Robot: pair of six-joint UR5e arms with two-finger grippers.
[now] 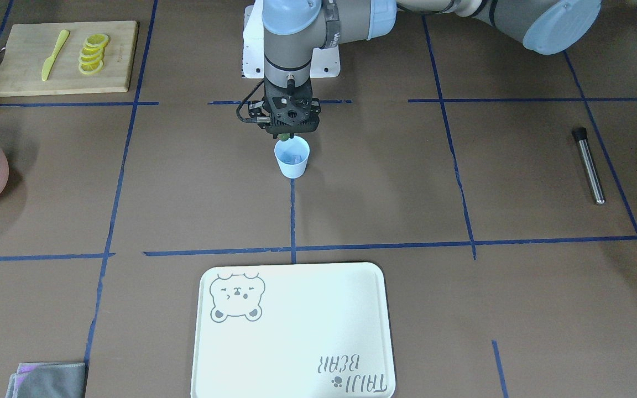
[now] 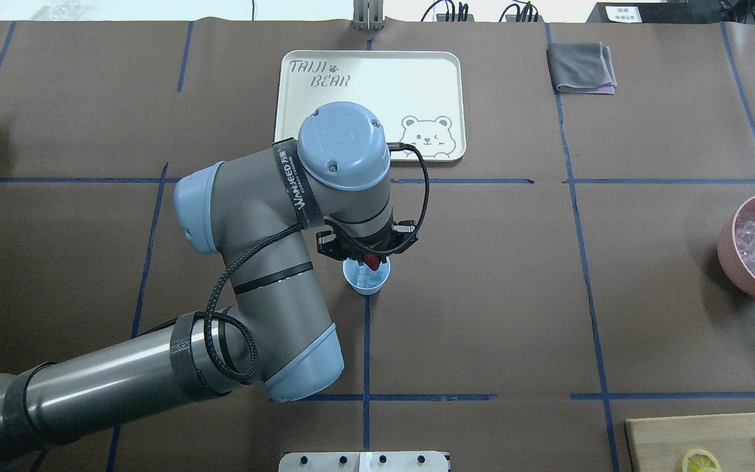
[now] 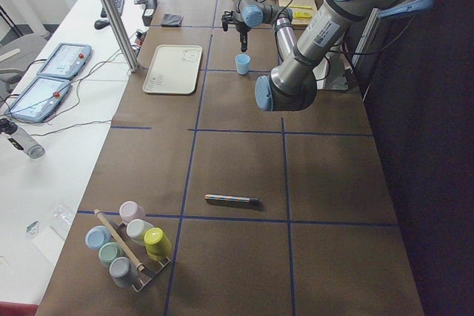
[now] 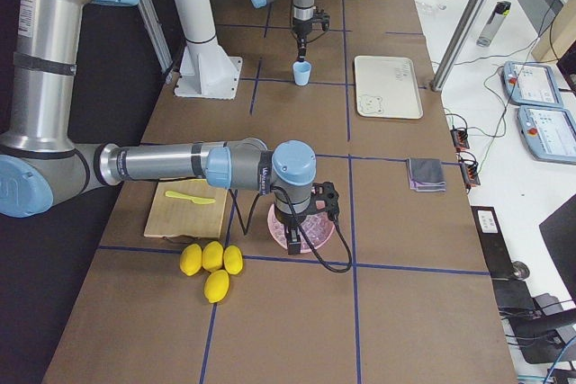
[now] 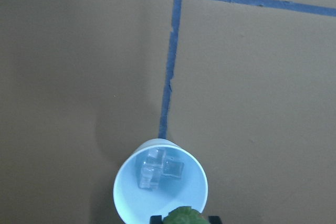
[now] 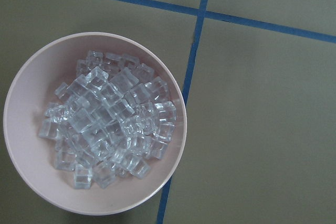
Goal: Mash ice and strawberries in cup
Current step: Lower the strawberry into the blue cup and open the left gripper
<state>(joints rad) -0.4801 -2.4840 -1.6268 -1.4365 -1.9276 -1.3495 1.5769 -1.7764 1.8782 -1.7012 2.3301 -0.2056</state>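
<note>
Brown paper with blue tape lines covered the bench [image 1: 385, 182]. The little blue cup [image 1: 292, 158] stood up straight on a blue line near the middle, with bare bench all round it. The white tray [image 1: 307, 326] and the metal stick [image 1: 589, 166] lay well apart from it, so there was lots of room on every side.

The left tool [image 1: 286, 135] hung just over the cup, by the part of the rim nearest the robot. Its fingers were pinched tight on the strawberry [image 2: 371, 261]. The red part showed from above and the green top showed from the front. The strawberry was over the cup's edge and not down inside it. A few ice cubes [image 5: 157, 167] lay at the bottom of the cup.

Far off by the bench's right end sat the pink bowl [image 6: 23, 179] with a heap of ice [image 6: 110, 129] in it. The right tool [image 4: 294, 242] hung by that bowl. I cannot tell if it was open or closed.
</note>
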